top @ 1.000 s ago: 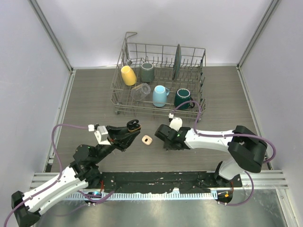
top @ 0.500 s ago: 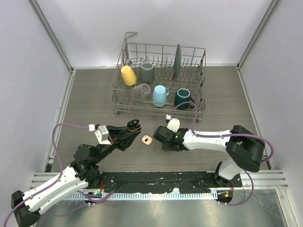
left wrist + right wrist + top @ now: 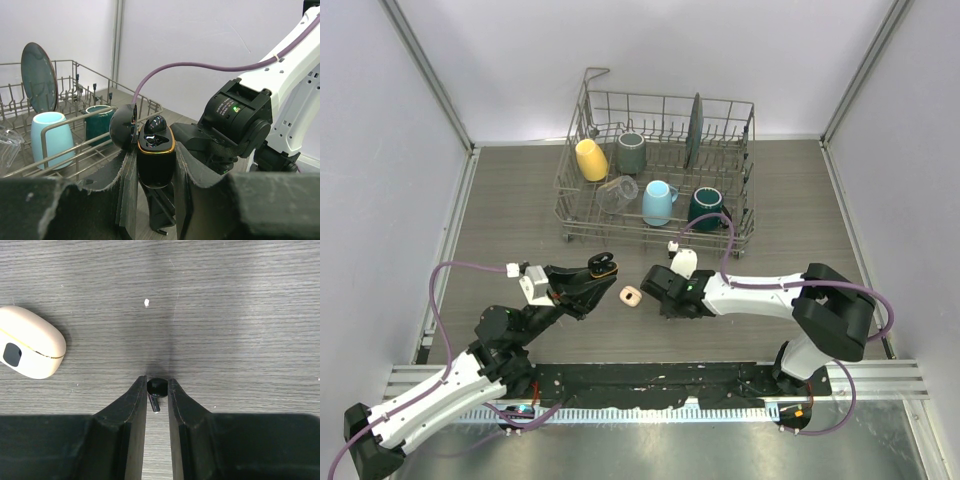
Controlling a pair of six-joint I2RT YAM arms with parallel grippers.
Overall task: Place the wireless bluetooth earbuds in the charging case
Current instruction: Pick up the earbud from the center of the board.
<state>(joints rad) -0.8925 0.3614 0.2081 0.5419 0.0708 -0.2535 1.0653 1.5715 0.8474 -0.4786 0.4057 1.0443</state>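
The grey wood-grain worktop (image 3: 520,200) carries a wire dish rack (image 3: 655,170) at its far side, and everything that matters sits in front of that rack, on the arms' side. In front of the rack's left end, the left gripper (image 3: 156,167) is clamped on the lower body of a black charging case (image 3: 156,160). The case stands upright with its lid swung open to one side, and a seated earbud (image 3: 156,124) already fills one well. In front of the rack's middle lies a cream-white case (image 3: 631,295), flat on the worktop between the two arms and touching neither. Just in front of the rack's right half, the right gripper (image 3: 157,386) points down at the worktop, its fingers drawn together on a black earbud (image 3: 157,388). They pinch its round head, with the short stem running back between them. Whether the bud has left the surface I cannot tell. The bud looks very light, hard and glossy, so it will likely twist or squirt out of a pinch. The head seems the best place to hold it, leaving the stem free to enter the case's well. The case looks stiff and takes a firm hold on its flat sides, below the gold rim and clear of the hinge.
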